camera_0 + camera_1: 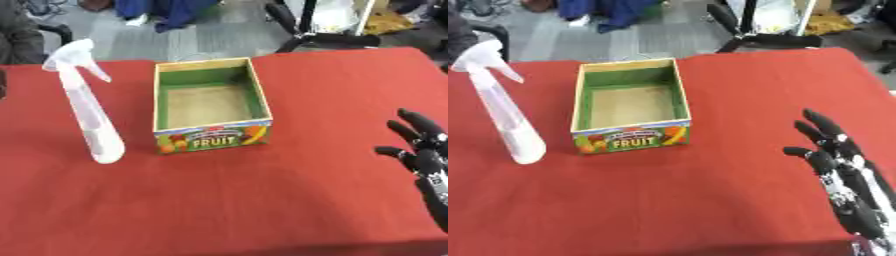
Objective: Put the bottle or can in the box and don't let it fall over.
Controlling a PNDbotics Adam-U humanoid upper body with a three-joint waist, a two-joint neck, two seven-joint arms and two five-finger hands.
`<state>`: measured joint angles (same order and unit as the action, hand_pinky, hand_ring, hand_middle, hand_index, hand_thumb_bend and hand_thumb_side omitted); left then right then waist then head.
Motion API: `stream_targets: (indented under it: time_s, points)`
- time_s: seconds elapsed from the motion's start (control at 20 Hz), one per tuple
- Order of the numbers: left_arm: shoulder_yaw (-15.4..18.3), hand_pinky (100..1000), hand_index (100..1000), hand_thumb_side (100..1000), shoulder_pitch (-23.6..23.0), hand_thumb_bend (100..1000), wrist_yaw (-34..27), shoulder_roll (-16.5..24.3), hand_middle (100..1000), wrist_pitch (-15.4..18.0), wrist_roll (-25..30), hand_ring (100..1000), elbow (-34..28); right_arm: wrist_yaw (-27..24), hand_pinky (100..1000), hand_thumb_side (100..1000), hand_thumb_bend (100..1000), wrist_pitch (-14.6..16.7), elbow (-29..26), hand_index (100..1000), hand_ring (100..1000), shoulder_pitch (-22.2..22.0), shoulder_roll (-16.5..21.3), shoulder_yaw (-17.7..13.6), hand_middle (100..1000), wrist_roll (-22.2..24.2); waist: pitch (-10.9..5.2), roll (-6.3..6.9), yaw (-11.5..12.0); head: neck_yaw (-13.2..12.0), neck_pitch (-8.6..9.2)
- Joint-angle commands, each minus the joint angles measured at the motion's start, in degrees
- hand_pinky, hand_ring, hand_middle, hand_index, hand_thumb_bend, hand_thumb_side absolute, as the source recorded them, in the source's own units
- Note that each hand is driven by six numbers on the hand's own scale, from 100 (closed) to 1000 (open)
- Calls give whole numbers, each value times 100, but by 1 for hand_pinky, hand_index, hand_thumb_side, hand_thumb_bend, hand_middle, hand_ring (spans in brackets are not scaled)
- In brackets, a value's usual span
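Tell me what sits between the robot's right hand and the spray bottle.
The open fruit box stands between the right hand and the upright spray bottle, closer to the bottle. Otherwise only bare red tablecloth, clearest in the right eye view.

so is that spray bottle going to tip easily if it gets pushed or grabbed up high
Probably yes. The spray bottle stands tall and slim on a small base, so a sideways nudge could topple it. It looks clear and may be nearly empty, so likely light. The trigger head at the top adds height; a low grip by the open right robot hand seems safer.
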<state>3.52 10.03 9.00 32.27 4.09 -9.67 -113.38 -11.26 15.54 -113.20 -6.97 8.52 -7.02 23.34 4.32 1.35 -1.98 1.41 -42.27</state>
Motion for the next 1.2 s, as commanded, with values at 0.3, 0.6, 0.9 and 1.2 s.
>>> stream_targets:
  time_s: [0.3,0.6,0.9,1.2]
  points:
    - [-898,760,829,677,1053,425,708,1301,592,-540,695,680,733,60,781,544,100,-62,-139,971,1000,-52,210,26,1000,38,-179,86,-63,-23,-101]
    - [-1664,761,828,665,1888,409,1222,2136,598,-336,1208,684,1567,19,781,545,100,-86,-139,972,1000,-72,177,68,1000,82,-205,32,-157,-40,-91]
    - [-1720,760,828,665,2607,405,1178,2997,597,181,1738,683,2302,-32,781,546,100,-106,-139,972,1000,-33,130,102,1000,133,-160,-17,-246,-85,-68]
    - [-1476,758,826,662,2657,409,652,3284,593,341,2281,681,2351,-68,781,546,100,-113,-139,972,1000,-23,128,111,1000,157,-155,-28,-284,-85,-60]
